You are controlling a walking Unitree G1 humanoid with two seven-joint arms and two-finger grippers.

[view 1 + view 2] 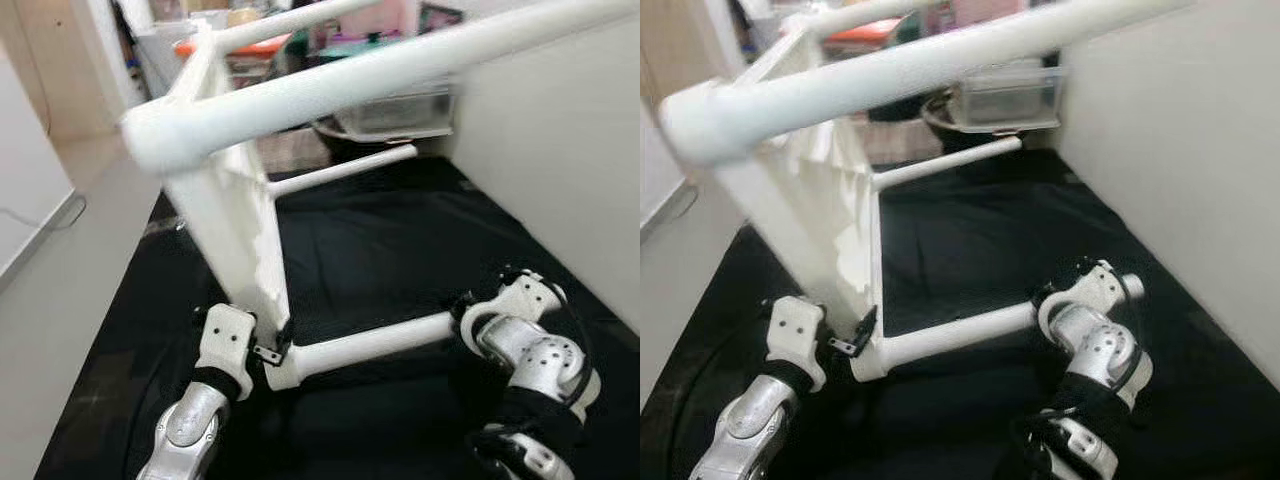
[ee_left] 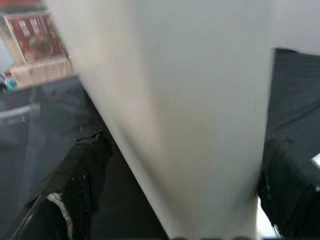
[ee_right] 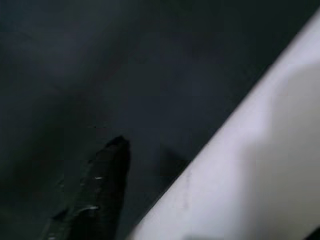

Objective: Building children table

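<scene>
The white children's table lies on its side on a black mat (image 1: 400,240). Its tabletop (image 1: 235,220) stands on edge and its round legs stick out sideways. One upper leg (image 1: 380,75) crosses close in front of the camera, and a lower leg (image 1: 370,345) lies just above the mat. My left gripper (image 1: 272,347) is at the tabletop's bottom corner where that lower leg joins. In the left wrist view the white panel (image 2: 190,115) sits between the fingers (image 2: 82,170). My right gripper (image 1: 466,316) is at the lower leg's free end, with the leg (image 3: 250,165) beside a finger (image 3: 100,195).
A light wall panel (image 1: 560,140) runs along the right of the mat. Pale floor (image 1: 60,310) lies to the left. Behind the table stand a clear plastic box (image 1: 400,112) and cluttered shelves with an orange item (image 1: 255,45).
</scene>
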